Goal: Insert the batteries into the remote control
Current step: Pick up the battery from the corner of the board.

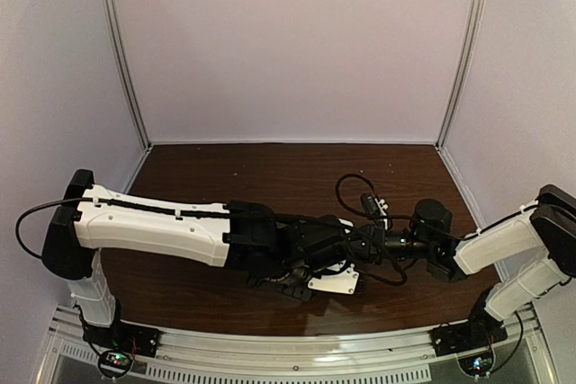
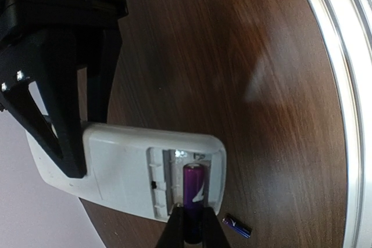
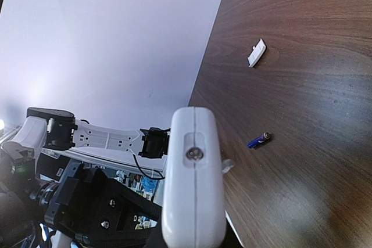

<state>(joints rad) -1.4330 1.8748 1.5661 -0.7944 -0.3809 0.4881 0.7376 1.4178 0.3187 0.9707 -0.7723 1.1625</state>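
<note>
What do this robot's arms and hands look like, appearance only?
The left arm and right arm have smooth white shells with black joints and wrists. A black cable loops by the left shoulder; a second cable arcs above the right wrist. The left hand has black, angular, tapering fingers with small bright screws. The right hand ends in slim black tips.
</note>
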